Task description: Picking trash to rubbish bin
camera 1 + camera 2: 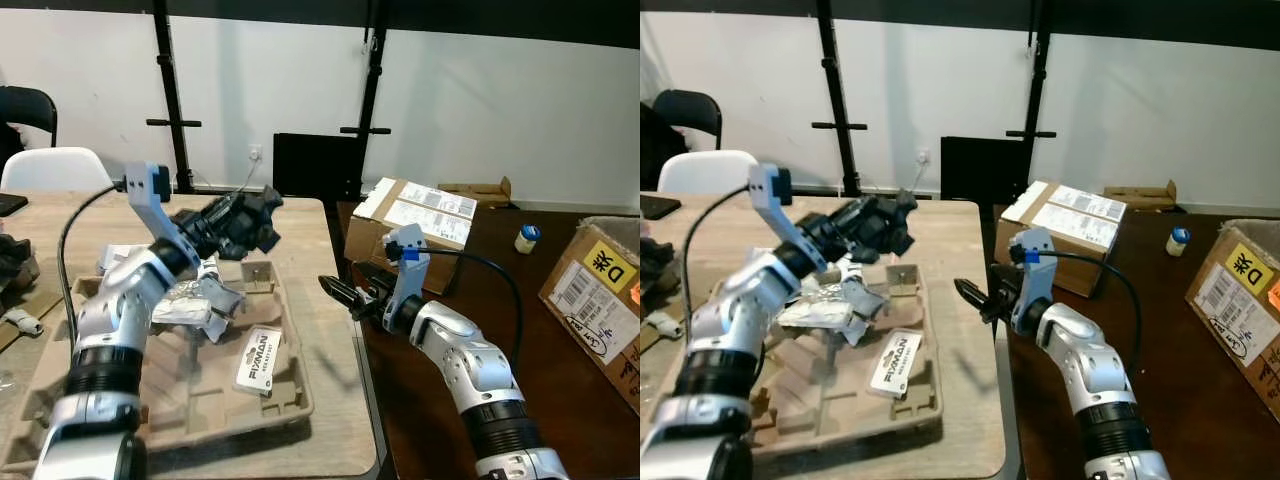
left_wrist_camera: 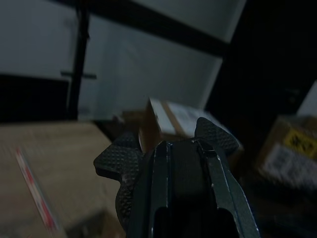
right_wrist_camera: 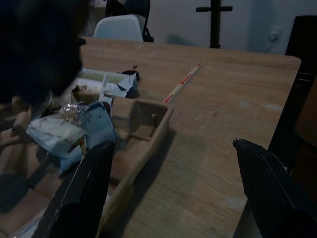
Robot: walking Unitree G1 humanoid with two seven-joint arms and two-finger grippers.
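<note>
My left gripper [image 1: 225,228] hangs above the far end of a brown pulp tray [image 1: 285,395], shut on a crumpled black piece of trash [image 1: 256,220]. In the left wrist view the textured black piece [image 2: 181,168] sits between the smooth fingers [image 2: 116,163]. Crumpled foil and paper wrappers [image 1: 195,300] lie in the tray, along with a white labelled packet [image 1: 260,358]. My right gripper [image 1: 345,292] is open at the wooden table's right edge, beside the tray, with nothing between its fingers [image 3: 81,198].
The wooden table [image 1: 320,270] ends at right, next to a dark brown table [image 1: 560,370] carrying cardboard boxes [image 1: 415,215], [image 1: 600,290] and a small blue-capped bottle [image 1: 527,238]. A white chair [image 1: 50,168] and black stand poles [image 1: 372,90] are behind.
</note>
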